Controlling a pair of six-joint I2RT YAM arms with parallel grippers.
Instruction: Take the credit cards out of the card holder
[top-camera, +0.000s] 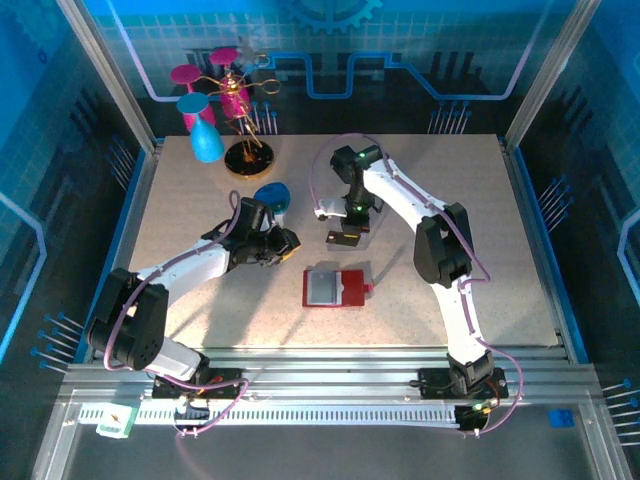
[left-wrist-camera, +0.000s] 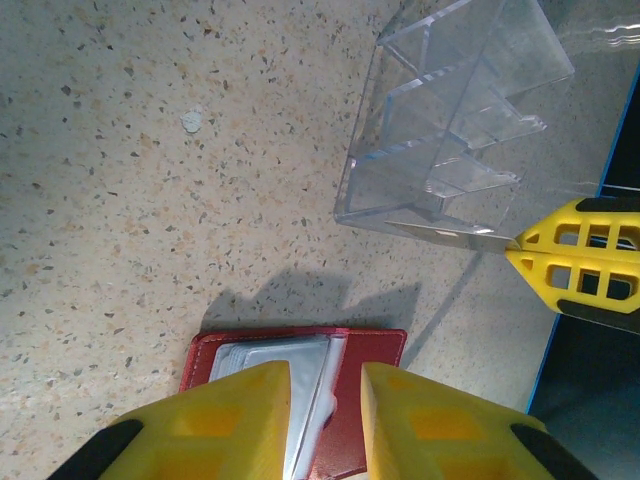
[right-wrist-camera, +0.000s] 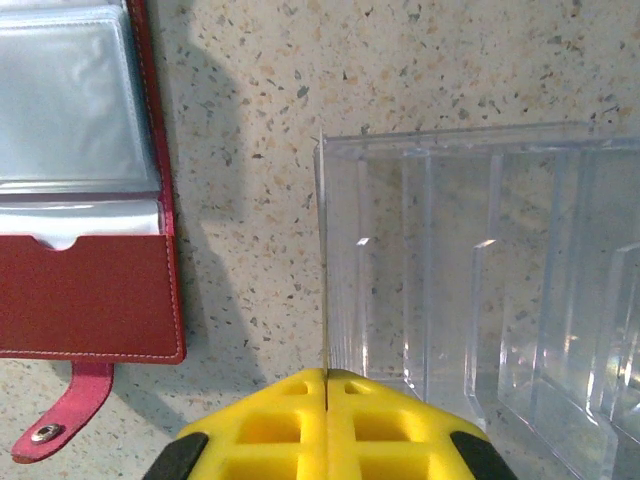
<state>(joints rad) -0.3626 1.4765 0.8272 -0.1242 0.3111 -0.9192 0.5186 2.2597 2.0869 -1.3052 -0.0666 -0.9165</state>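
The holder (top-camera: 335, 288) lies open on the desk (top-camera: 200, 180), just below my left end effector (left-wrist-camera: 325, 395), whose fingers stand narrow with nothing between them. My right end effector (right-wrist-camera: 326, 376) is pinched on what looks like a card (left-wrist-camera: 450, 233), seen edge-on against the tray (right-wrist-camera: 480, 280). Cards should be light, stiff and slick, and the pockets (right-wrist-camera: 70, 100) floppy. I'd pin the red cover and nip a card's exposed edge at a pocket mouth.
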